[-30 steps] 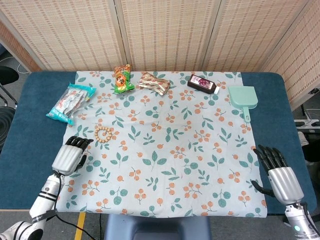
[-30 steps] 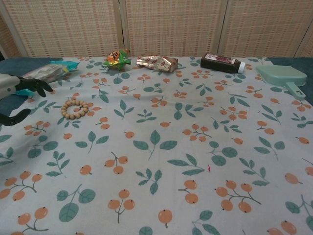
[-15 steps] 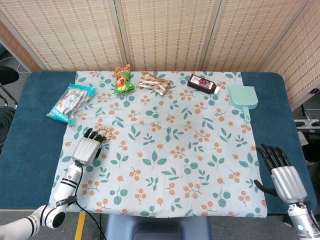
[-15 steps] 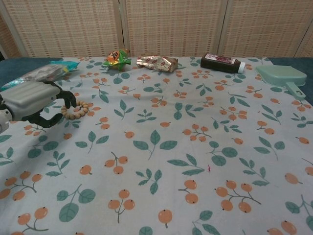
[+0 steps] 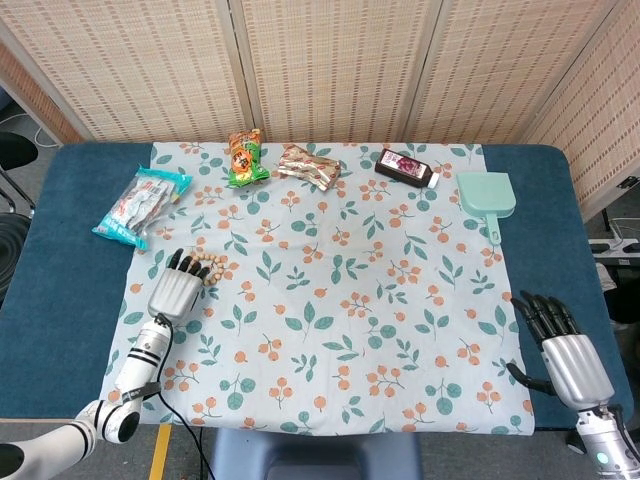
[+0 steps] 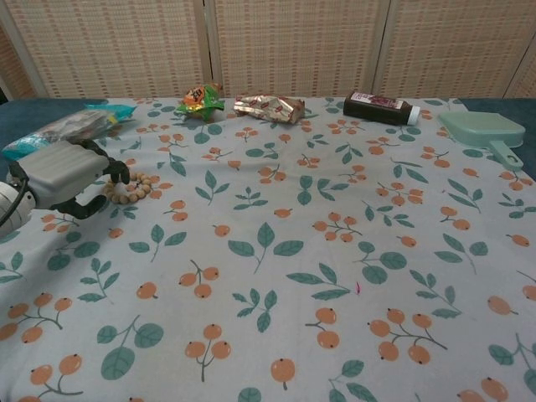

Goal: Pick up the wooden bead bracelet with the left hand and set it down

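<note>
The wooden bead bracelet (image 5: 214,269) lies flat on the floral cloth (image 5: 330,300), left of centre; the chest view shows the bracelet (image 6: 136,188) as a small ring of tan beads. My left hand (image 5: 177,289) sits just left of and nearer than it, palm down, dark fingertips (image 5: 187,263) reaching over its left edge. In the chest view the left hand (image 6: 60,174) has its fingers curved above the beads and the thumb below, with a gap between them. My right hand (image 5: 566,351) hovers with fingers spread at the table's right edge, holding nothing.
A blue-white snack bag (image 5: 140,205) lies behind the left hand. Along the far edge are a green packet (image 5: 244,158), a brown foil packet (image 5: 308,165), a dark bottle (image 5: 407,167) and a mint dustpan (image 5: 487,197).
My left hand has moved forward and to the right, from the cloth's left edge up to the bracelet, and its fingertips now cover the beads' left side. The right hand barely shifted.
</note>
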`<action>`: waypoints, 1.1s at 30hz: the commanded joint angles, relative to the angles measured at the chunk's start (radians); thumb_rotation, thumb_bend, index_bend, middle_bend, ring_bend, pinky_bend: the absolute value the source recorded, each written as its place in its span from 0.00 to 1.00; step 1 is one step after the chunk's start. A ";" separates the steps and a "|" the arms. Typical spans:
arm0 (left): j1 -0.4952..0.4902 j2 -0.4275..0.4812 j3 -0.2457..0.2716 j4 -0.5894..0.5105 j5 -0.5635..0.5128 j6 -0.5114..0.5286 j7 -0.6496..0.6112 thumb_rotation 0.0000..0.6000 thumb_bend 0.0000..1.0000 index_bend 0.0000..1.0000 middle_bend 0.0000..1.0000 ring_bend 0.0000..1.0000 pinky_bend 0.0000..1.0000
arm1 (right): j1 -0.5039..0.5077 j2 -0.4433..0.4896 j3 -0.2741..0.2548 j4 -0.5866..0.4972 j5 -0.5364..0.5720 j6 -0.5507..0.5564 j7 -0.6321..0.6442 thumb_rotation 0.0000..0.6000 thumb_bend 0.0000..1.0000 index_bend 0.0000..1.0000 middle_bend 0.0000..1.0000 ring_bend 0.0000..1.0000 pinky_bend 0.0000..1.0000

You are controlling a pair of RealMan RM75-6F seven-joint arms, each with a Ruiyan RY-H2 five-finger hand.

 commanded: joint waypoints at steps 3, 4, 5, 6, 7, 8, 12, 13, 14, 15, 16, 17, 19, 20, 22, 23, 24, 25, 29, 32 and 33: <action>-0.010 -0.022 0.018 0.045 -0.006 -0.024 0.001 1.00 0.54 0.30 0.30 0.18 0.11 | -0.002 0.002 0.000 -0.001 -0.001 0.002 0.003 0.93 0.15 0.00 0.00 0.00 0.00; -0.011 -0.024 0.019 0.048 -0.006 -0.025 -0.005 1.00 0.54 0.31 0.30 0.18 0.11 | -0.001 0.003 -0.001 -0.002 -0.002 0.001 0.003 0.93 0.15 0.00 0.00 0.00 0.00; -0.013 -0.026 0.020 0.051 -0.005 -0.026 -0.008 1.00 0.54 0.31 0.31 0.18 0.11 | -0.001 0.003 -0.001 -0.002 -0.003 0.001 0.003 0.93 0.15 0.00 0.00 0.00 0.00; -0.016 -0.028 0.021 0.055 -0.005 -0.030 -0.011 1.00 0.54 0.31 0.31 0.18 0.11 | -0.001 0.003 -0.002 -0.002 -0.004 0.000 0.003 0.93 0.15 0.00 0.00 0.00 0.00; -0.018 -0.028 0.021 0.058 -0.005 -0.032 -0.012 1.00 0.54 0.31 0.31 0.18 0.12 | -0.001 0.004 -0.003 -0.003 -0.005 -0.001 0.003 0.93 0.15 0.00 0.00 0.00 0.00; -0.020 -0.029 0.021 0.060 -0.005 -0.033 -0.012 1.00 0.54 0.31 0.31 0.18 0.12 | -0.001 0.004 -0.003 -0.003 -0.005 -0.001 0.004 0.93 0.15 0.00 0.00 0.00 0.00; -0.025 -0.030 0.022 0.063 -0.005 -0.036 -0.008 1.00 0.52 0.32 0.32 0.18 0.12 | -0.001 0.004 -0.003 -0.003 -0.005 0.000 0.005 0.93 0.15 0.00 0.00 0.00 0.00; -0.029 -0.032 0.021 0.065 -0.004 -0.036 -0.002 1.00 0.51 0.33 0.33 0.18 0.12 | -0.001 0.004 -0.003 -0.003 -0.006 -0.001 0.005 0.93 0.15 0.00 0.00 0.00 0.00; -0.040 -0.035 0.018 0.069 -0.008 -0.047 0.011 1.00 0.50 0.34 0.34 0.18 0.12 | -0.001 0.004 -0.004 -0.003 -0.007 -0.002 0.006 0.93 0.15 0.00 0.00 0.00 0.00; -0.044 -0.037 0.016 0.073 -0.013 -0.056 0.020 1.00 0.50 0.34 0.34 0.18 0.12 | -0.001 0.004 -0.005 -0.004 -0.007 -0.002 0.007 0.93 0.15 0.00 0.00 0.00 0.00; -0.049 -0.039 0.016 0.078 -0.018 -0.063 0.032 1.00 0.50 0.36 0.36 0.18 0.12 | -0.001 0.005 -0.005 -0.004 -0.007 -0.002 0.008 0.93 0.15 0.00 0.00 0.00 0.00; -0.052 -0.041 0.017 0.081 -0.021 -0.070 0.045 1.00 0.50 0.37 0.37 0.18 0.12 | -0.001 0.006 -0.005 -0.005 -0.008 -0.002 0.009 0.93 0.15 0.00 0.00 0.00 0.00; -0.058 -0.042 0.018 0.084 -0.030 -0.083 0.074 1.00 0.50 0.38 0.38 0.18 0.12 | -0.002 0.007 -0.004 -0.005 -0.008 0.001 0.011 0.93 0.15 0.00 0.00 0.00 0.00; -0.060 -0.043 0.019 0.084 -0.033 -0.087 0.087 1.00 0.50 0.39 0.38 0.18 0.12 | -0.003 0.008 -0.004 -0.005 -0.009 0.003 0.011 0.93 0.15 0.00 0.00 0.00 0.00; -0.063 -0.043 0.020 0.081 -0.040 -0.090 0.111 1.00 0.50 0.39 0.39 0.18 0.12 | -0.004 0.009 -0.004 -0.006 -0.009 0.004 0.012 0.93 0.15 0.00 0.00 0.00 0.00; -0.064 -0.042 0.021 0.080 -0.043 -0.091 0.126 1.00 0.50 0.39 0.39 0.19 0.12 | -0.004 0.009 -0.004 -0.006 -0.009 0.004 0.012 0.93 0.15 0.00 0.00 0.00 0.00; -0.064 -0.041 0.022 0.077 -0.047 -0.093 0.138 1.00 0.50 0.39 0.40 0.19 0.12 | -0.004 0.010 -0.004 -0.007 -0.009 0.004 0.012 0.93 0.15 0.00 0.00 0.00 0.00; -0.065 -0.040 0.022 0.074 -0.052 -0.095 0.147 1.00 0.50 0.39 0.40 0.19 0.12 | -0.004 0.010 -0.005 -0.007 -0.009 0.004 0.013 0.93 0.15 0.00 0.00 0.00 0.00; -0.065 -0.034 0.023 0.060 -0.069 -0.101 0.184 1.00 0.50 0.39 0.41 0.19 0.12 | -0.005 0.012 -0.004 -0.008 -0.010 0.006 0.014 0.93 0.15 0.00 0.00 0.00 0.00; -0.066 -0.028 0.020 0.045 -0.088 -0.110 0.207 1.00 0.50 0.39 0.41 0.19 0.12 | -0.006 0.012 -0.004 -0.009 -0.011 0.008 0.014 0.93 0.15 0.00 0.00 0.00 0.00; -0.067 -0.024 0.016 0.036 -0.098 -0.114 0.216 1.00 0.50 0.39 0.41 0.19 0.12 | -0.007 0.013 -0.005 -0.009 -0.011 0.009 0.014 0.93 0.15 0.00 0.00 0.00 0.00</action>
